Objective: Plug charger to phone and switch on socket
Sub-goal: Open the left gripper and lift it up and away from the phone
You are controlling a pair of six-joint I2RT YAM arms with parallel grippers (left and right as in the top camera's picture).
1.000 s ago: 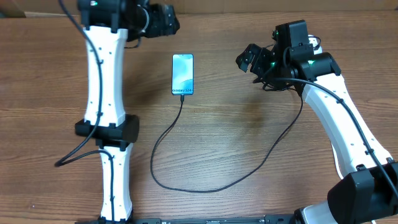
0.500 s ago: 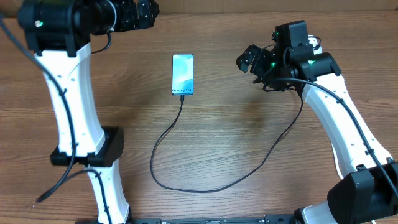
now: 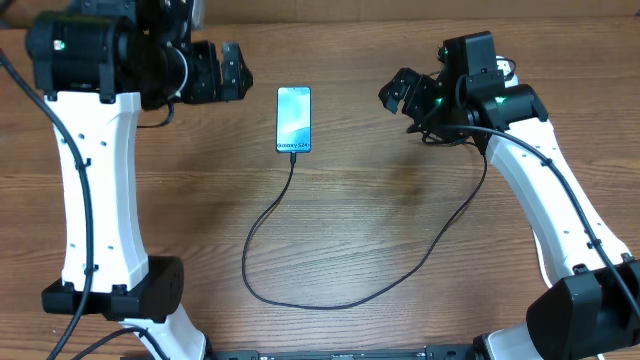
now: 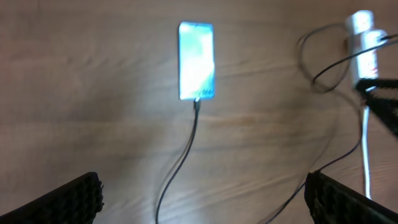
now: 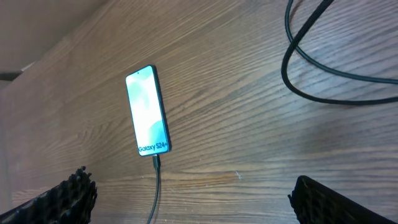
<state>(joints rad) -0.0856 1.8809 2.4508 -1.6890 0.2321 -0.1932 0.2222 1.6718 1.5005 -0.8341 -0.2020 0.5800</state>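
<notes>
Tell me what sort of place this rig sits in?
Probably a robotics lab bench rather than a home desk. A left arm and a right arm flank a wood-grain table, which holds staged test props: a phone, a charger and a socket.

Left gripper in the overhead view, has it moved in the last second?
Yes. The left gripper has shifted left and down the frame, from above the top end of the unmoved phone to beside its left.

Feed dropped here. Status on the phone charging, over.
Left gripper open, right gripper open, both empty. Charger tip at phone edge, screen lit. Socket blurred, switch unreadable. Nothing blocking phone.
</notes>
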